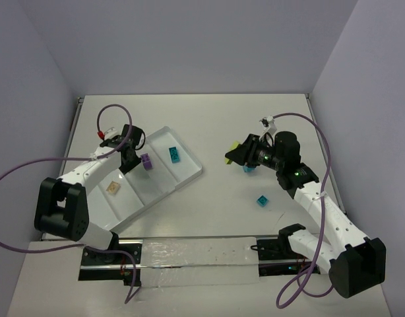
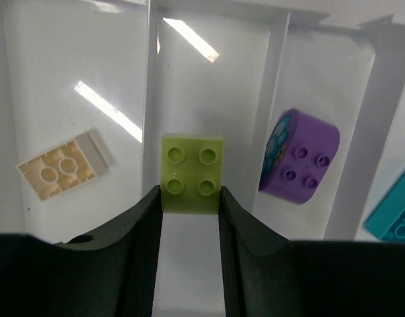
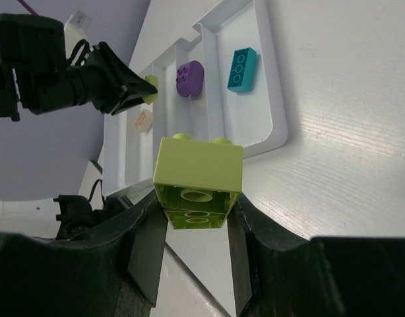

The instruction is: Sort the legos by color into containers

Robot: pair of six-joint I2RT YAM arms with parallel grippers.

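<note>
Left wrist: left pincer [image 2: 189,201] clamps lime lego [image 2: 192,173] between tray [image 2: 148,99] ridges, right pincer [image 3: 197,210] grips second lime lego [image 3: 199,173] over open counter [image 3: 347,132].

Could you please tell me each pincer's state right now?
Left pincer: closed on a lime-green four-stud plastic brick.
Right pincer: closed on another, tall lime-green plastic brick.

You see a white tray [image 2: 148,99], a beige brick [image 2: 57,168], a lime brick [image 2: 191,173], a purple brick [image 2: 300,157] printed with a pale blue flower, a teal brick [image 2: 394,214], and a second lime brick [image 3: 198,178] between black fingers [image 3: 144,254].
</note>
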